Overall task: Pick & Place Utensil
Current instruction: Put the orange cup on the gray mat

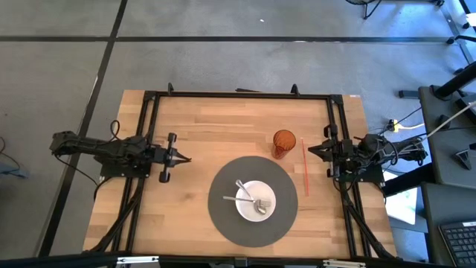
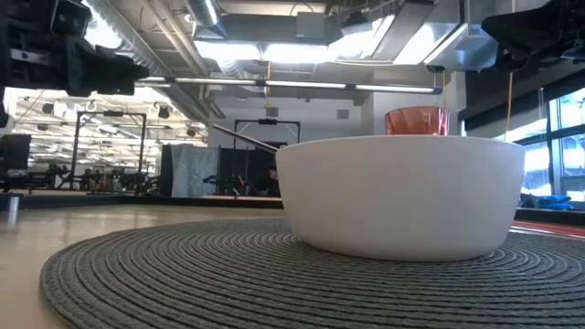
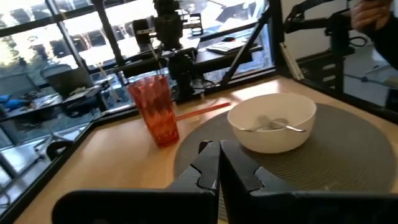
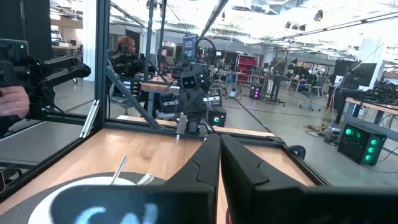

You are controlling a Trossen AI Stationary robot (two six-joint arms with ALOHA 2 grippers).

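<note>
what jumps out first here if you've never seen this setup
A white bowl holding metal utensils sits in the middle of a round grey placemat at the table's near centre. Just beyond the mat stands an orange-red cup, with a thin red straw lying flat to its right.

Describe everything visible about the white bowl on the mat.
The white bowl is round, plain and smooth, ceramic or plastic by its look, with low curved walls. It stands upright on the round grey woven placemat, at about the mat's centre. Two metal utensils lie inside it, handles leaning over the rim toward the left arm's side. Neither gripper touches it.
</note>
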